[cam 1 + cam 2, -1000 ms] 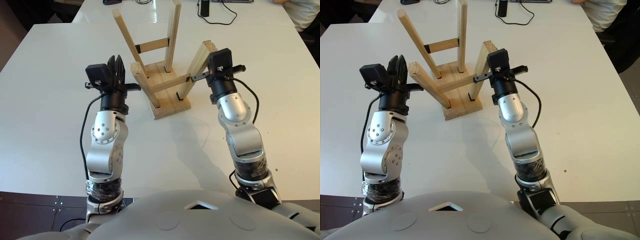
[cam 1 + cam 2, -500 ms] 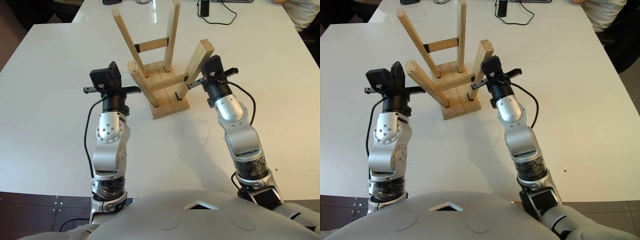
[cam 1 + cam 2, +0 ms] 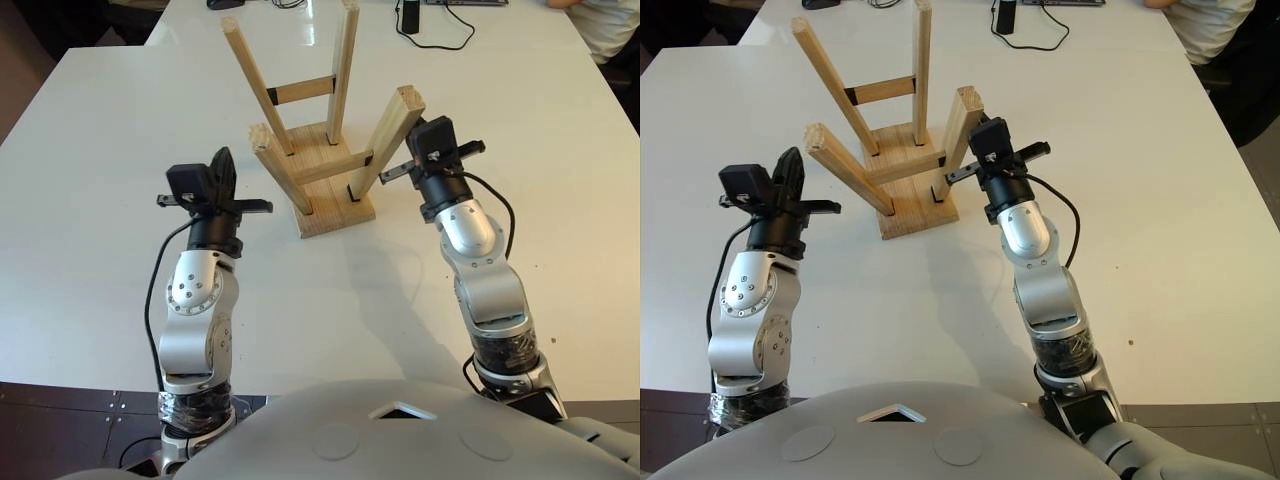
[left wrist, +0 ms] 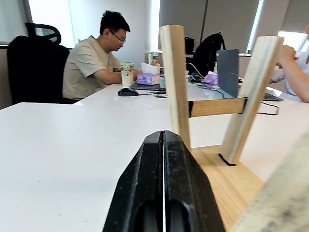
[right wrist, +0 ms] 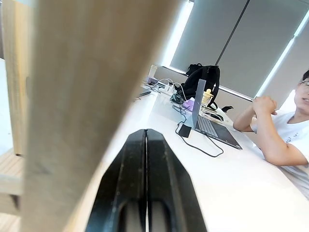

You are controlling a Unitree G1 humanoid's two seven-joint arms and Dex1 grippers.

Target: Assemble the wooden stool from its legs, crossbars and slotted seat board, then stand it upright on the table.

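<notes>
**Mia:** Where is the stool?

**Ben:** The stool (image 3: pixel 322 165) is upside down on the table (image 3: pixel 110 130). Its seat board (image 3: pixel 335 215) lies flat, and four legs (image 3: pixel 252 75) point up with crossbars (image 3: pixel 304 92) between them.

**Mia:** What are the grippers doing?

**Ben:** The left gripper (image 4: pixel 163 137) is off to the stool's left side, close to it. Its fingers are pressed together and hold nothing. The right gripper (image 5: pixel 146 135) is just beside the stool's near right leg (image 3: pixel 388 135), with its fingers pressed together too. I can't tell if it touches the wood.

**Mia:** How will the stool feel?

**Ben:** Hard and stiff, I think, and not slippery. Maybe not heavy, but wide and clumsy to turn. The legs might wobble or slip out of their slots if you tug them.

**Mia:** So where do you grab it?

**Ben:** I'd guess low on two legs, close to the seat board, one on each side of the stool. The fingers would have to spread first.

**Mia:** Any writing?

**Ben:** No words or stickers on the stool that I can read
</notes>
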